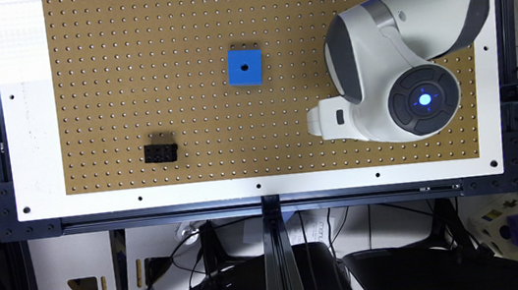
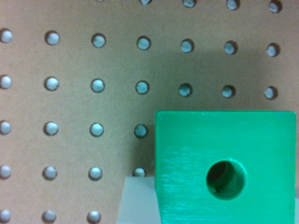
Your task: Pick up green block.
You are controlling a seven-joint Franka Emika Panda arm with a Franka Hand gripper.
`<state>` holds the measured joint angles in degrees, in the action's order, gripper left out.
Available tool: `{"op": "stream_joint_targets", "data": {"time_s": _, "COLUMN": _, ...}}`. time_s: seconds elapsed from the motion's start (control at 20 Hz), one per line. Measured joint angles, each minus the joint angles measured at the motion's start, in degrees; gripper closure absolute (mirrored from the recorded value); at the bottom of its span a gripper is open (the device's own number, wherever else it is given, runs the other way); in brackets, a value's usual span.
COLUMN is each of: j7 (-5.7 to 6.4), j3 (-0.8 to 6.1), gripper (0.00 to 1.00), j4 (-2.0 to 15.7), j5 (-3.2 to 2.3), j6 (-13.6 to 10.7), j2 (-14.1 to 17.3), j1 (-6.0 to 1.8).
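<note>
In the wrist view the green block (image 2: 226,168) sits very close to the camera on the brown pegboard (image 2: 70,107), its top face turned up with the round dark hole near the middle. A pale, blurred finger (image 2: 136,200) stands right against one side of the block, apparently touching it; the opposite side runs to the picture's edge with only a pale sliver there, and the gripper is pinching the block, not merely standing spread around it. In the exterior view, looking down on the surface (image 1: 31,143), the white arm (image 1: 394,79) reaches in from the exterior view's right, its wrist with the blue-lit round cap low over the pegboard and the gripper (image 1: 314,122) showing as a white part at its end. A blue cube (image 1: 245,67) with a hole in its top lies well apart, toward the middle of the board. A small black brick (image 1: 161,153) lies farther toward the exterior view's left, well apart from both.
</note>
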<state>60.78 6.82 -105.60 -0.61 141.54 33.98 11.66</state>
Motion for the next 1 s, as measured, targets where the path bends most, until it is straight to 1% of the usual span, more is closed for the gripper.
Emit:
{"op": "stream_joint_targets", "data": {"time_s": 0.1, "j7": 0.05, "j3": 0.0, "gripper": 1.0, "j4": -0.01, "j5": 0.0, "j6": -2.0, "j2": -1.7, "j1": -0.01}}
{"op": "stream_joint_targets", "data": {"time_s": 0.4, "j7": 0.17, "j3": 0.0, "gripper": 1.0, "j4": -0.03, "j5": 0.0, "j6": -6.8, "j2": -6.4, "j1": -0.05}}
{"op": "stream_joint_targets", "data": {"time_s": 0.6, "j7": 0.2, "j3": 0.01, "gripper": 1.0, "j4": -0.02, "j5": 0.0, "j6": -7.1, "j2": -6.7, "j1": -0.05}}
{"op": "stream_joint_targets", "data": {"time_s": 0.7, "j7": 0.22, "j3": 0.01, "gripper": 1.0, "j4": -0.03, "j5": 0.0, "j6": -7.5, "j2": -7.4, "j1": -0.05}}
{"op": "stream_joint_targets", "data": {"time_s": 1.0, "j7": 0.33, "j3": 0.05, "gripper": 1.0, "j4": -0.02, "j5": 0.04, "j6": -11.4, "j2": -11.4, "j1": -0.05}}
